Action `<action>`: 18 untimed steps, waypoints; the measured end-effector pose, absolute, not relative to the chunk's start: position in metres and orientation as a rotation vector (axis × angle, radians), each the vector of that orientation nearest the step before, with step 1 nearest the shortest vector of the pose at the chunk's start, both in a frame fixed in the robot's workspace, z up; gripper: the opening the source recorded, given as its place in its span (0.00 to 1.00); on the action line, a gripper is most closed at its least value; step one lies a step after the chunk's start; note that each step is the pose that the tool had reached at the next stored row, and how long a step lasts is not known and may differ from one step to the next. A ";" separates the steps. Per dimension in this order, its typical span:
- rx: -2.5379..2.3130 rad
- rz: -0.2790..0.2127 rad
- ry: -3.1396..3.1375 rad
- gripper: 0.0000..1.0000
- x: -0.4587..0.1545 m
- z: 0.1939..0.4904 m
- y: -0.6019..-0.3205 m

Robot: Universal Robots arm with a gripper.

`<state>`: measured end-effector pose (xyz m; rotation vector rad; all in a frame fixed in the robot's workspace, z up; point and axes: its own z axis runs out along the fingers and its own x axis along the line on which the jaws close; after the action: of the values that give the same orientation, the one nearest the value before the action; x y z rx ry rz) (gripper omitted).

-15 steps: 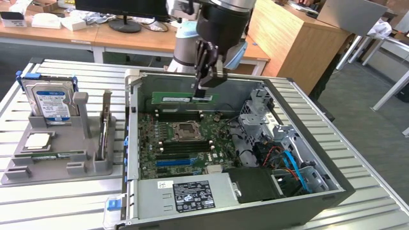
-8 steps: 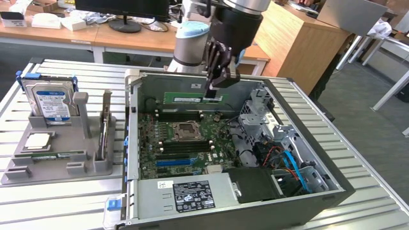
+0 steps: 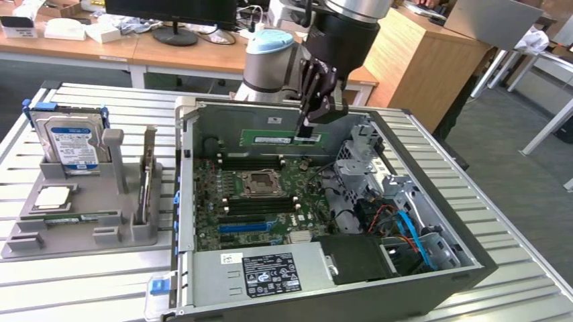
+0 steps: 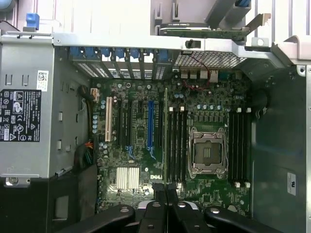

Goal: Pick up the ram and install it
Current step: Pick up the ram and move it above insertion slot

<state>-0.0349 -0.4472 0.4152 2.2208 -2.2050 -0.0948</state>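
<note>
– Where's the ram [image 3: 268, 139]?
– Up in the air over the case [image 3: 224, 124]. The gripper [image 3: 307, 136] is pinching it near one end.
– So it's not in yet?
– No. I think it must line up with a slot [image 3: 259, 162] first

Silver-grey arm [image 3: 264, 74], pale blue joint cap [image 3: 270, 41], black linked claw [image 3: 307, 136].

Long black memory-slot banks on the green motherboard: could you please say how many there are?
2: one black bank beside the square silver processor socket, toward the blue expansion slot; the other on the socket's opposite side.
</note>
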 end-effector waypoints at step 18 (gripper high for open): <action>2.220 -0.095 -2.206 0.11 -0.035 0.413 -0.424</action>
<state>-0.0350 -0.4244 0.4132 2.2200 -2.2058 -0.0947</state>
